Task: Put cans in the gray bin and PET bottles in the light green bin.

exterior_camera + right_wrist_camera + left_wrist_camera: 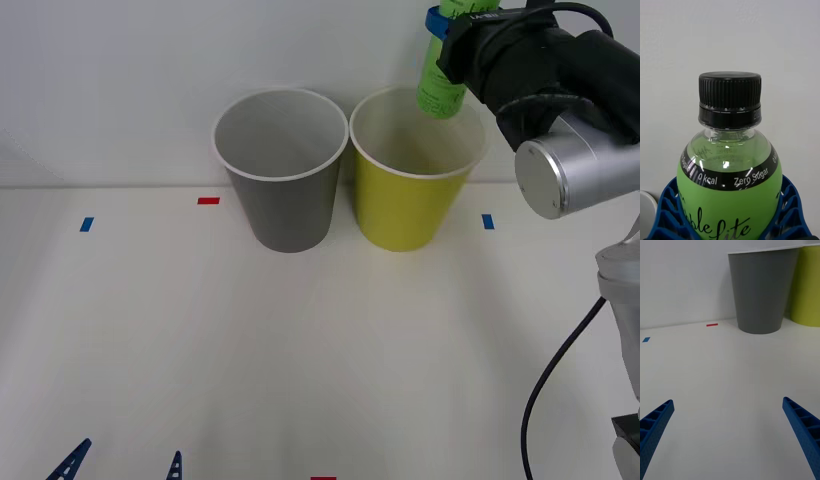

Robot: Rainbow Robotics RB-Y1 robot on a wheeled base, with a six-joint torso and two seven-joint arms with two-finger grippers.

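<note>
Front view: at upper right, your right claw grips the green bottle nearly upright, hanging just above the light green bin. The gray bin stands beside it. Your left claw rests spread wide at lower left.

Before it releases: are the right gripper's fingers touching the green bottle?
Touching. In the right wrist view, the blue fingers press against both sides of the green bottle.
</note>
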